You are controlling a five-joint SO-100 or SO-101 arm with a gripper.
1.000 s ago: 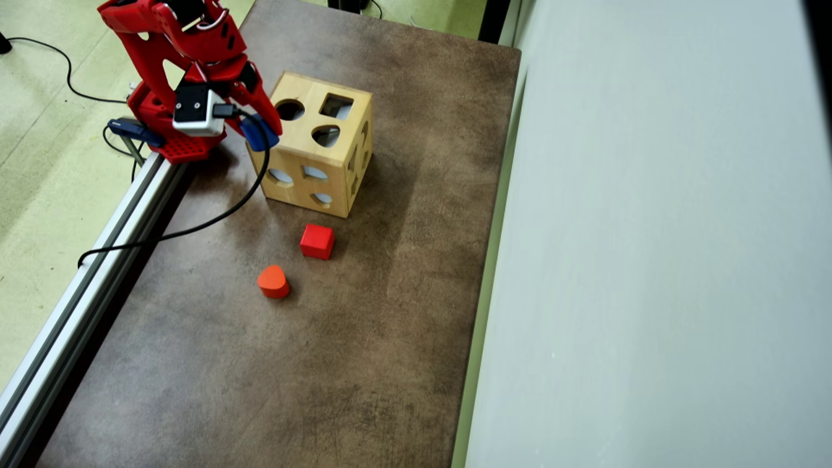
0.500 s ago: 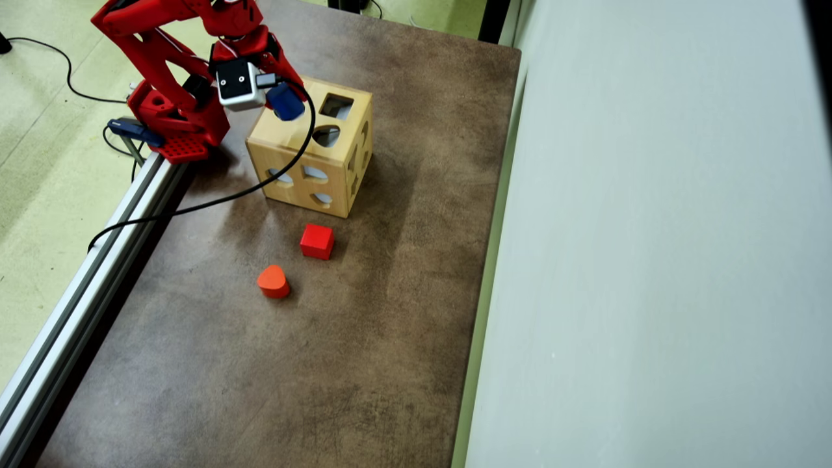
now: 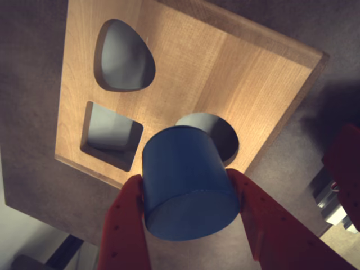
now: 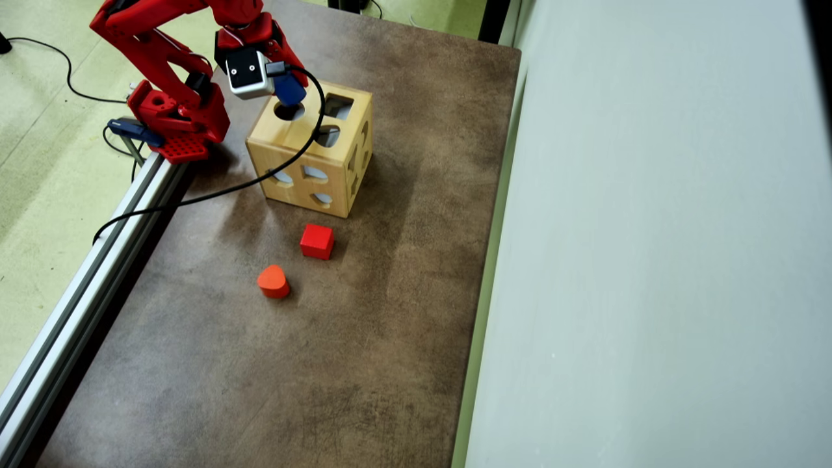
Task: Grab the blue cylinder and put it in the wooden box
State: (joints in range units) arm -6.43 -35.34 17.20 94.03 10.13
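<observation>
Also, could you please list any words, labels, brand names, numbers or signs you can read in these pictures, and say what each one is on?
None: no readable text shows in either view.
The wooden box, blue cylinder, gripper, red cube and orange-red block are all unmarked.

A lab bench: aluminium rail (image 4: 97, 260), clamped red arm (image 4: 156, 58), trailing cables (image 4: 214, 192)

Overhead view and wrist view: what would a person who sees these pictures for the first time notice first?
First, the red pincer holding the blue cylinder just above the round hole in the top of the wooden box. Next, in the overhead view, the red cube and the orange-red rounded block lie loose on the brown table in front of the box.
</observation>
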